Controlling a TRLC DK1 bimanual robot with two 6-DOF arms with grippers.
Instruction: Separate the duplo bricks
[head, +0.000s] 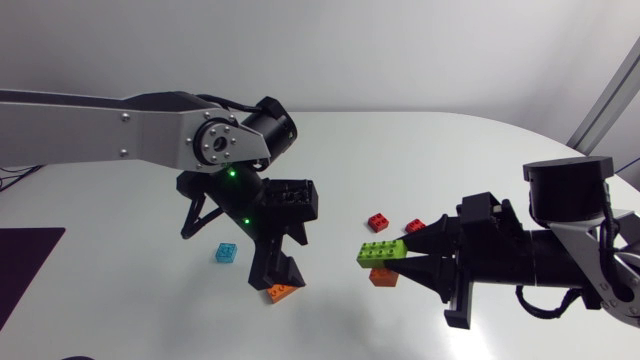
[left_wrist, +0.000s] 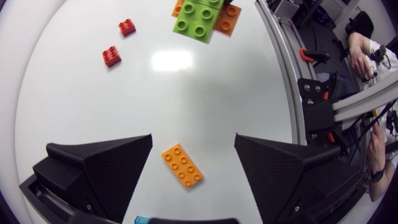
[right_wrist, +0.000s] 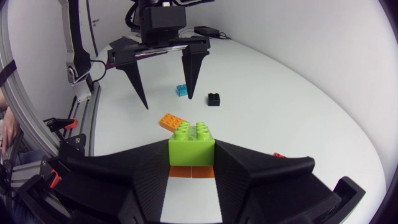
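- The right hand is clamped on the green duplo brick, with one finger against each side wall and the studs facing up.
- Directly under the green brick is a small orange brick. I cannot tell whether the two are joined or whether the orange one lies loose on the tabletop.
- These bricks look like hard, light, rigid plastic with smooth walls. They should not give under pressure, but could slip or twist between the broad fingers.
- The best hold is probably square across two flat opposite walls, not on the studs.
- If the pair is joined, the studs will likely resist a straight pull, and tilting one brick off may go easier.
- The left hand is spread open with its fingers pointing down. An orange two-by-four brick lies flat on the tabletop well below them, touching neither finger.
- That brick sits low and offers little wall, so I would take it across its short width with the fingertips right down at the tabletop.
- Farther out, a cyan brick, a black brick, a red brick and a second red brick each lie singly.
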